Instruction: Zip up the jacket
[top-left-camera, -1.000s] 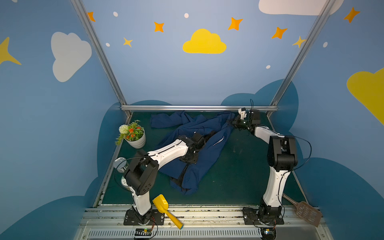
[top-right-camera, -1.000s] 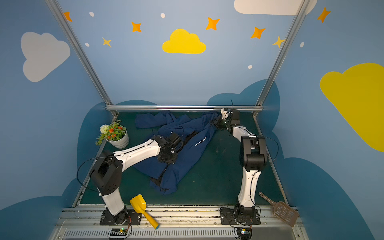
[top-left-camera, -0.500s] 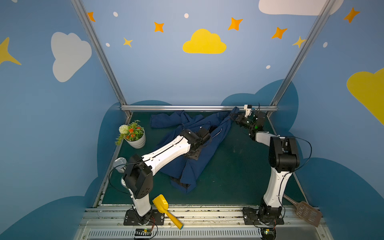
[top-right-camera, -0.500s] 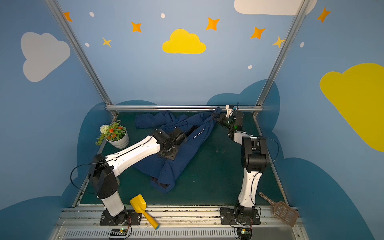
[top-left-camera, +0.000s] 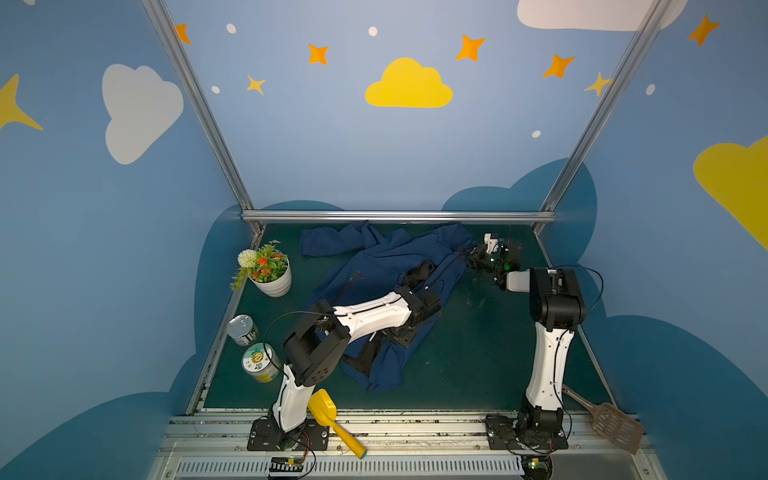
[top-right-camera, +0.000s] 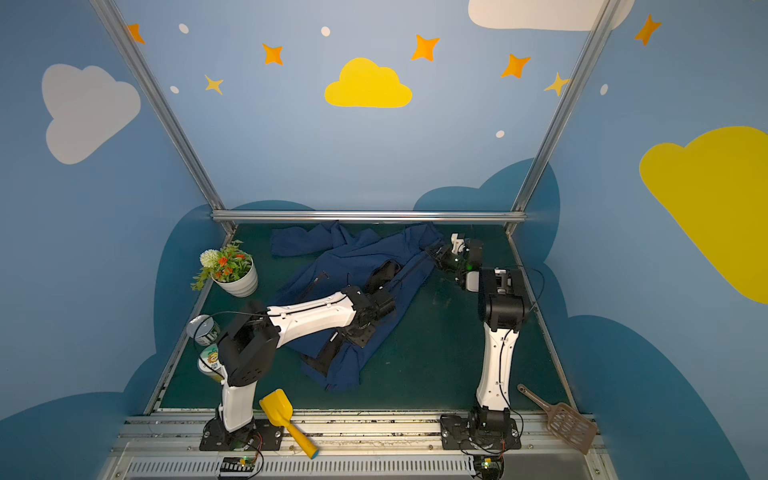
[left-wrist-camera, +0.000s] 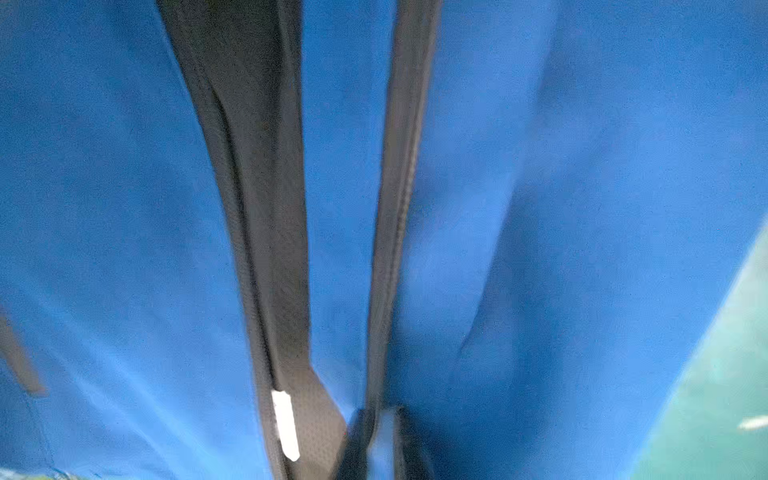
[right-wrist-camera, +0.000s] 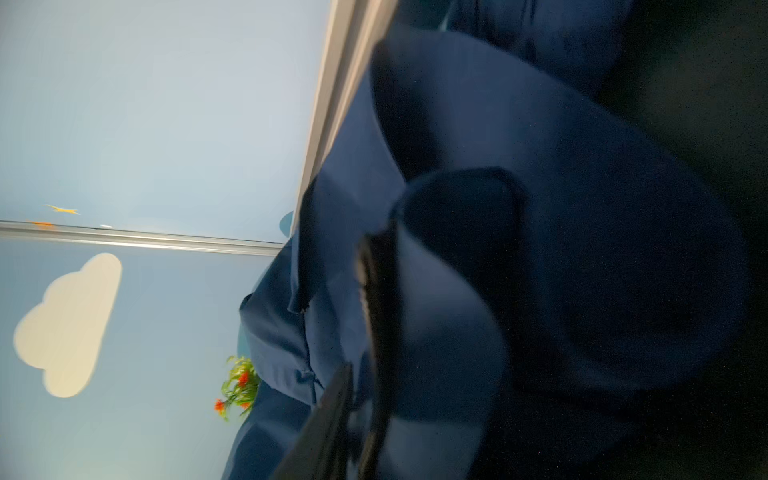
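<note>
The green table (top-left-camera: 478, 353) fills the lower centre of both top views.

The jacket (top-left-camera: 374, 266) lies crumpled on the table. It runs diagonally from the upper centre, near the rear rail (top-left-camera: 395, 216), down to the lower centre. Black lining shows at its middle and lower end.

The left arm (top-left-camera: 374, 313) reaches from the lower left across the jacket's middle. The right arm (top-left-camera: 548, 357) stands at the right, with its wrist bent toward the jacket's upper right corner.

A potted plant (top-left-camera: 266, 274) stands at the table's left edge, with a silver can (top-left-camera: 242, 330) and a labelled can (top-left-camera: 261, 361) below it. A slotted scoop (top-left-camera: 611, 419) lies at the lower right and a yellow scoop (top-left-camera: 328, 415) at the lower left. All are well apart from the jacket.

In the left wrist view, the zipper (left-wrist-camera: 399, 208) shows two dark tapes. They are apart at the top of the frame and draw nearer toward the bottom without meeting. A white tag (left-wrist-camera: 286, 424) sits just left of bottom centre.

The left gripper (left-wrist-camera: 381, 415) sits at the right-hand tape, with blue cloth showing between its fingers. The view is blurred, so it cannot be told whether the cloth is clenched or released.

The right gripper (top-left-camera: 468, 254) is at the jacket's upper right corner. Its wrist view is blurred and dark, but shows it gripping the jacket's cloth.
</note>
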